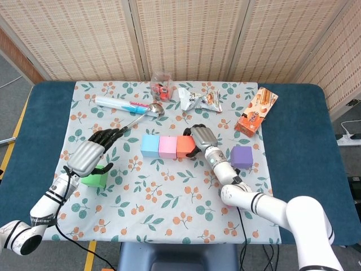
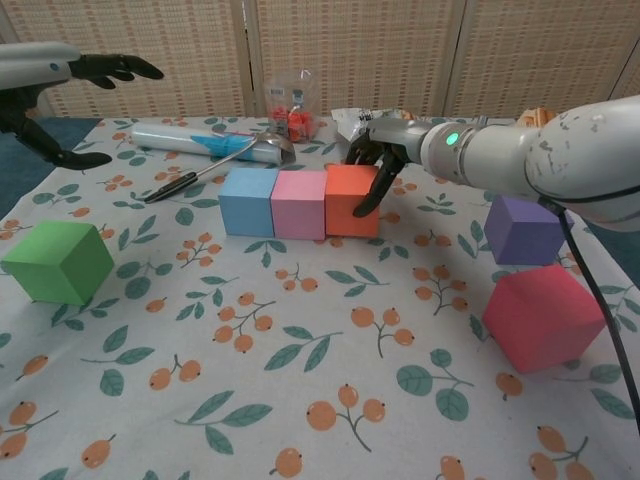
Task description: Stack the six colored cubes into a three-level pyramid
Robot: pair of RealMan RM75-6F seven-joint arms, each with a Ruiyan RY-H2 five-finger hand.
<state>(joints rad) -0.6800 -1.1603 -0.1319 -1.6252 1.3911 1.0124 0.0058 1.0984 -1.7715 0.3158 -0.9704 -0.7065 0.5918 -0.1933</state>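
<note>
1. Base row looks built: blue cube [image 2: 247,200], pink cube [image 2: 299,203] and orange cube [image 2: 352,199] sit side by side in a line near the middle of the tablecloth [image 1: 169,192], faces touching as far as both views show.
2. Right hand [image 2: 380,160] is at the orange cube's right face, fingers curled against its top right edge. Reads as pushing or steadying; whether it actually grips the cube, can't tell.
3. Left hand [image 1: 90,153] hovers above the green cube [image 1: 94,178] near the cloth's left edge, fingers spread, holding nothing.
4. Still loose: green cube at left; purple cube [image 2: 527,227] toward the right edge; red cube [image 2: 545,316] nearer the front right corner, mostly hidden under the right forearm in the head view.
5. Progress estimate: level one of three done, roughly half. Left to do: two cubes on the seams of the base row, then one on top.
6. Clutter along the far edge (spoon [image 1: 145,112], tube [image 1: 120,103], snack packs [image 1: 200,99]) is well apart from the row.
</note>
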